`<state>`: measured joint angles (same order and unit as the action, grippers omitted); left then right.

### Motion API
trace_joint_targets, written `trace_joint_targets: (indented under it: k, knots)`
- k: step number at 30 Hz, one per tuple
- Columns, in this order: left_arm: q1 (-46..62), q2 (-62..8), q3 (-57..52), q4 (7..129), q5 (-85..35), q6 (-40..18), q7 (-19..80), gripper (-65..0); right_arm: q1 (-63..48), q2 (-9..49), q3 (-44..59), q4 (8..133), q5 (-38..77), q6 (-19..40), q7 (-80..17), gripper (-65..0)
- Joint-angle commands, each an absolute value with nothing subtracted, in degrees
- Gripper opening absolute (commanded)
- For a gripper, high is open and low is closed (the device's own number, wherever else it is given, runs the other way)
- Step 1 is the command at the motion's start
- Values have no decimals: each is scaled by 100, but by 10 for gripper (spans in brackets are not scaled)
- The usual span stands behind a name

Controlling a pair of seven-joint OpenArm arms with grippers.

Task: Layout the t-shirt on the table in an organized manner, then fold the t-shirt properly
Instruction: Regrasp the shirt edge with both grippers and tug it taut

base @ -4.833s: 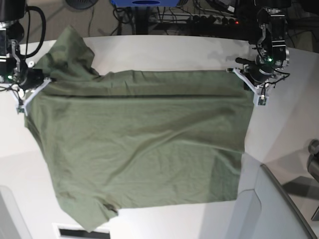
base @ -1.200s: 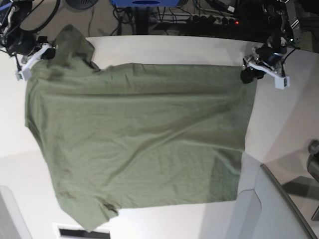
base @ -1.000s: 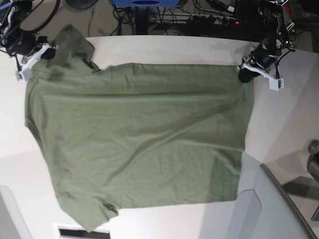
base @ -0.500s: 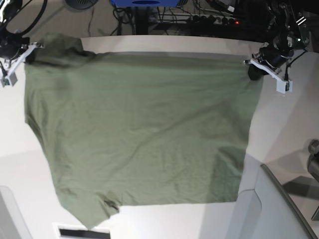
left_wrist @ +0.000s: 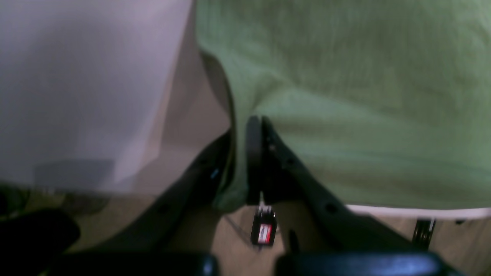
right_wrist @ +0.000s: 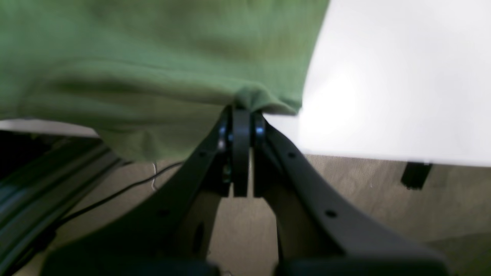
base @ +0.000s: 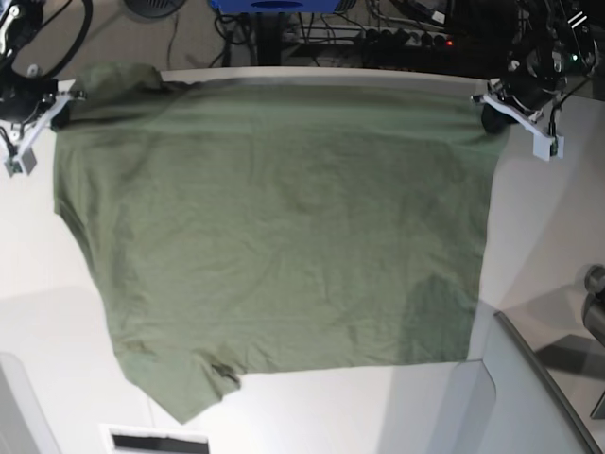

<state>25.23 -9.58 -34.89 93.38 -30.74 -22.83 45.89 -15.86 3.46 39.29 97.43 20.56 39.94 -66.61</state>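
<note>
The olive-green t-shirt (base: 274, 227) lies spread across the white table (base: 548, 236), its far edge stretched along the table's far edge. My left gripper (base: 496, 115) is at the far right corner, shut on the shirt's edge. In the left wrist view the left gripper (left_wrist: 245, 124) pinches a fold of shirt (left_wrist: 345, 96) beside bare table (left_wrist: 76, 76). My right gripper (base: 55, 106) is at the far left corner by a bunched sleeve. In the right wrist view the right gripper (right_wrist: 241, 113) is shut on the shirt (right_wrist: 134, 57) at the table (right_wrist: 383, 76) edge.
A grey-white angled panel (base: 529, 397) rises at the near right corner. Cables and a power strip (base: 397, 38) lie on the floor beyond the far edge. A dark object (base: 596, 303) sits at the right border. A white slotted part (base: 156, 440) shows at the bottom left.
Both grippers have moved toward the table's far edge with the shirt's corners, and farther apart. The cloth is pulled flatter and its near hem has slid away from the front.
</note>
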Motion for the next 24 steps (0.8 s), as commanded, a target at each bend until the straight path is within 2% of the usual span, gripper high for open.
trace_joint_targets:
  k: [1,5,10,17,24]
  knots:
    - [2466,-1033,-3521,9402,-3143,-2299,4479,-650,-1516,435,3952,9833,2044,4000,-6721,-650]
    - [2273,-1033,-3521,9402,-3143,-2281,4488,-650,-1174,558,3908,9807,2035,4000,-6923,-650]
    - [1974,-1051,-3503,9314,-3143,-1807,4488,-650,-760,708,3538,9675,2035,4000,-7073,-650]
    - [1481,-1182,-3037,8637,-3143,-1771,4479,-650,-198,831,3451,8787,2035,4000,-7029,-650]
    - [1209,-1182,-3029,8435,-3143,-1684,4479,-650,163,831,3134,8585,2035,4000,-7055,-650]
